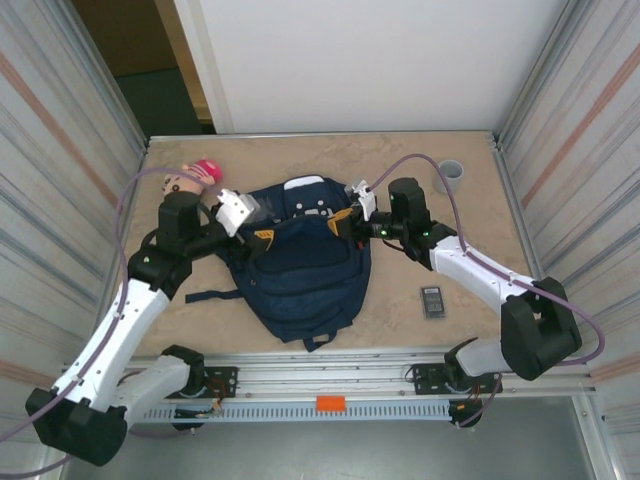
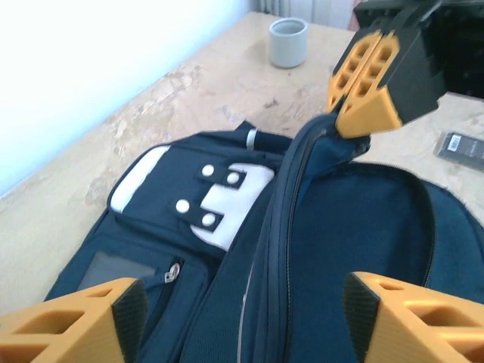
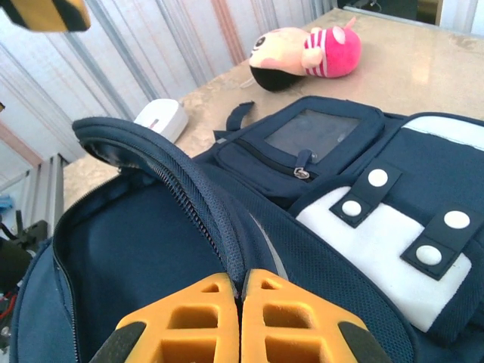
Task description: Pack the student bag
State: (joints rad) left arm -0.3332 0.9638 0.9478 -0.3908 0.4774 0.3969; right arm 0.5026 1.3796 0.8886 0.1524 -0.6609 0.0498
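The student bag [image 1: 300, 275], navy blue with white patches, lies flat in the middle of the table with its main compartment unzipped. My right gripper [image 3: 242, 302] is shut on the zippered rim of the opening and holds that edge raised; it appears from the left wrist as orange fingers [image 2: 363, 83] pinching the rim. My left gripper [image 2: 242, 318] is open just above the bag's [image 2: 355, 234] left side, its fingers [image 2: 76, 325] spread on either side of the zipper edge without touching it. From above, the left gripper [image 1: 262, 236] and right gripper [image 1: 345, 222] face each other across the bag's top.
A pink and beige plush toy [image 1: 190, 178] [image 3: 302, 57] lies at the back left, with a white mouse-like object [image 3: 162, 117] near it. A grey cup [image 1: 449, 175] [image 2: 289, 41] stands at the back right. A small dark device [image 1: 433, 301] [image 2: 463, 149] lies right of the bag.
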